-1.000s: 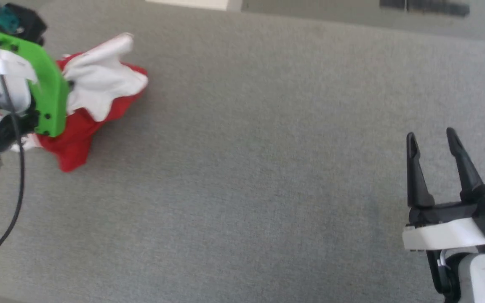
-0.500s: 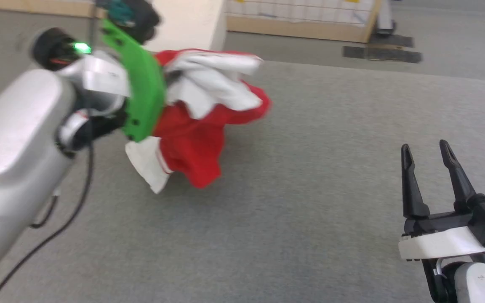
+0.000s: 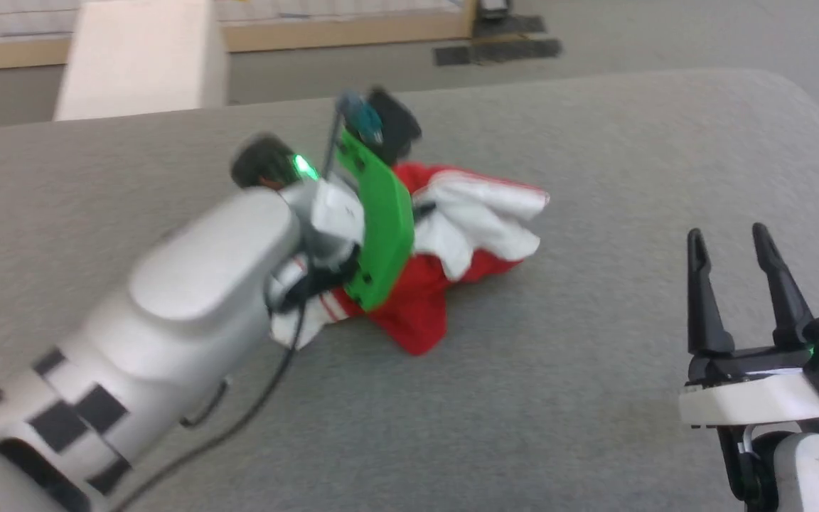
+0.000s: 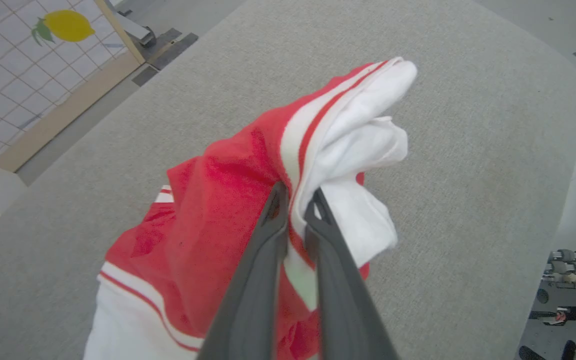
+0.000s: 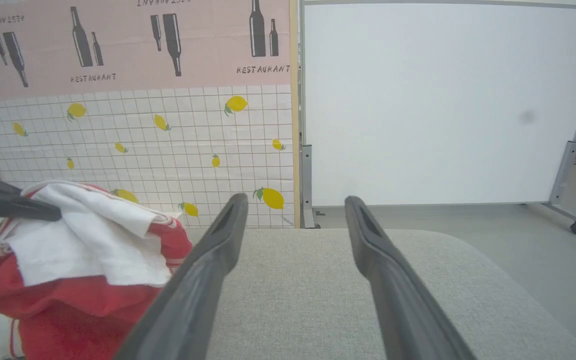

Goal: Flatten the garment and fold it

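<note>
"Two end effectors: any change?"

"At four o'clock the right end effector (image 3: 728, 233) stays spread and empty."

"The other?"

"The left end effector (image 4: 298, 192) is still clenched on the garment (image 3: 477, 231). It hangs bunched, low over the grey counter (image 3: 594, 370). The left arm swung, so the bunch now reads centre, not ten o'clock."

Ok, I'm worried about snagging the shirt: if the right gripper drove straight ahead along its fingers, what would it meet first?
Nothing nearby, it seems: the right gripper points over bare grey table, with the garment off to its left. Beyond the edge stands a white board, distance unclear.
</note>
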Robot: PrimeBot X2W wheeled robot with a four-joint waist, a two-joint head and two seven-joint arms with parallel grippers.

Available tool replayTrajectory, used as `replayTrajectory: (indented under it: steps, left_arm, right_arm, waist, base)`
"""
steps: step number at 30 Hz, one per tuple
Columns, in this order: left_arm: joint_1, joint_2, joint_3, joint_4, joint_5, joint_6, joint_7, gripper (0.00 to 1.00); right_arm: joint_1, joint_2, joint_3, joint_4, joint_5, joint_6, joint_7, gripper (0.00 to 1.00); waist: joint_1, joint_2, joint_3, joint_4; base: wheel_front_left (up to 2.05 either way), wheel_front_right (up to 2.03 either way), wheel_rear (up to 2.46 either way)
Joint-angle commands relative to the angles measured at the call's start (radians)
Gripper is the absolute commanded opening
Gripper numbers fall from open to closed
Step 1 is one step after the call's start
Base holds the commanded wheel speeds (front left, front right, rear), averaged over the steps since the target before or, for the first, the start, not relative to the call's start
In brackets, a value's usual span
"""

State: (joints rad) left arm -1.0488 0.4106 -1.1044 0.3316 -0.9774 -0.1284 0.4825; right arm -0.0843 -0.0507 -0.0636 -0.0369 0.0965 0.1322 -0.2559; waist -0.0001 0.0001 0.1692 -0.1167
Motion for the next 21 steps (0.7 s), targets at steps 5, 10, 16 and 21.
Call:
replayTrajectory:
  steps: [5, 10, 16, 21]
  left_arm:
    - [0.082, -0.074, -0.094, 0.088, -0.042, -0.002, -0.073, 0.00]
    - [0.149, -0.135, -0.160, 0.150, -0.050, -0.002, -0.078, 0.00]
    - [0.204, -0.172, -0.174, 0.192, -0.032, -0.002, -0.091, 0.00]
    - [0.187, -0.192, -0.175, 0.216, 0.034, -0.002, -0.260, 1.00]
  right_arm:
    - [-0.015, 0.001, -0.011, -0.008, 0.013, -0.002, -0.006, 1.00]
    - [-0.018, 0.001, -0.014, -0.010, 0.018, -0.002, -0.006, 1.00]
    - [-0.026, 0.001, -0.012, -0.010, 0.020, -0.002, -0.006, 1.00]
    - [-0.007, 0.001, -0.017, 0.000, 0.006, -0.002, -0.006, 1.00]
  waist:
    - [0.0001, -0.0001, 0.075, -0.115]
    - [0.0001, -0.0001, 0.090, -0.118]
    - [0.0001, -0.0001, 0.089, -0.099]
    - [0.0001, -0.0001, 0.037, -0.063]
  base:
    - [0.00, 0.00, 0.00]
    - [0.00, 0.00, 0.00]
    - [0.00, 0.00, 0.00]
    - [0.00, 0.00, 0.00]
